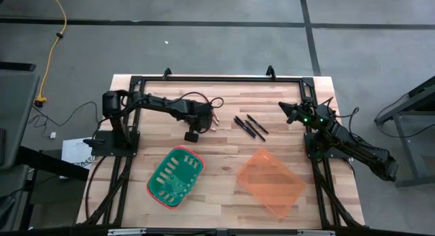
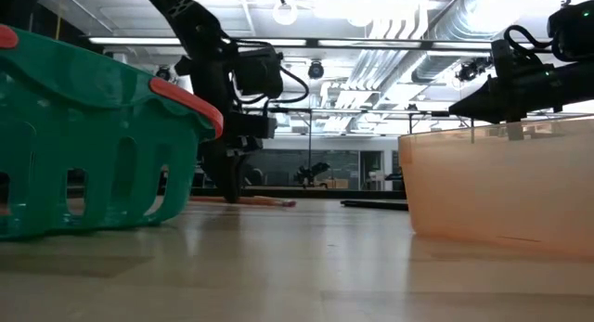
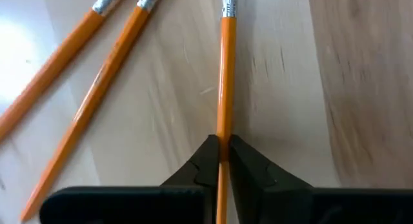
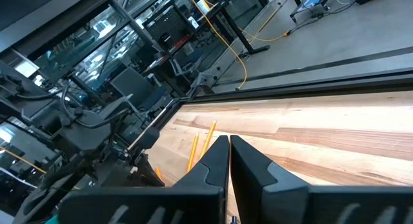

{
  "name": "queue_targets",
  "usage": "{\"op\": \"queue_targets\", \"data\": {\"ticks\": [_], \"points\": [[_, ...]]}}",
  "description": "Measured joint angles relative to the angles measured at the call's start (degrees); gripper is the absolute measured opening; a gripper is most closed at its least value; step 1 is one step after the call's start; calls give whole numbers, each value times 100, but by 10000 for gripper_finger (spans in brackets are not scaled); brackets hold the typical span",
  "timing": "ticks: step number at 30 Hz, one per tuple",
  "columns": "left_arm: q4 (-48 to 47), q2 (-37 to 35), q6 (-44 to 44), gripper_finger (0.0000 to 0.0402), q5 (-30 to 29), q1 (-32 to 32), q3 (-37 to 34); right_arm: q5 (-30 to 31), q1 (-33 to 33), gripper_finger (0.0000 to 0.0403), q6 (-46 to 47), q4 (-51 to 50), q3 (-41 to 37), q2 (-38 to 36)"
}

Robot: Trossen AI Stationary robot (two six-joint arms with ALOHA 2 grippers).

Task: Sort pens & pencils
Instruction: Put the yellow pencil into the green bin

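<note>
Three orange pencils (image 3: 97,88) with metal ferrules lie on the wood table near its middle, just left of three black pens (image 1: 250,126). My left gripper (image 3: 223,156) stands over the pencils (image 1: 215,120) and is shut on the rightmost one; the other two lie free beside it. In the low view, pencils (image 2: 264,201) and pens (image 2: 371,204) show flat on the table. My right gripper (image 4: 229,146) is shut and held up in the air near the table's right side (image 1: 289,110), touching nothing. My left gripper pinches one pencil's shaft (image 3: 225,130) between its two fingertips, some way back from the eraser end (image 3: 228,4). The fingers point down from above. The pencil runs straight out between them. Whether it is off the table, I cannot tell.
A green basket (image 1: 175,176) with a red rim sits near the front left, and an orange translucent bin (image 1: 270,181) near the front right. Black frame rails run along the table's far and side edges. Bare wood lies between the pens and the containers.
</note>
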Motion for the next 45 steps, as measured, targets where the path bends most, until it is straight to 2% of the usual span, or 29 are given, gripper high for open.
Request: {"op": "queue_targets", "data": {"ticks": [15, 25, 38, 45], "points": [[-1437, -13, -333, 4, 12, -65, 1149, 0, 0, 6, 0, 0, 0, 0], [-2377, -269, -583, 1, 3, -525, 1567, 0, -2, 6, 0, 0, 0, 0], [-3143, -1384, -1758, 1, -32, -1162, 1584, 0, 0, 6, 0, 0, 0, 2], [-3352, -1894, -2929, 0, 265, -1765, 1584, 0, 0, 6, 0, 0, 0, 2]]}}
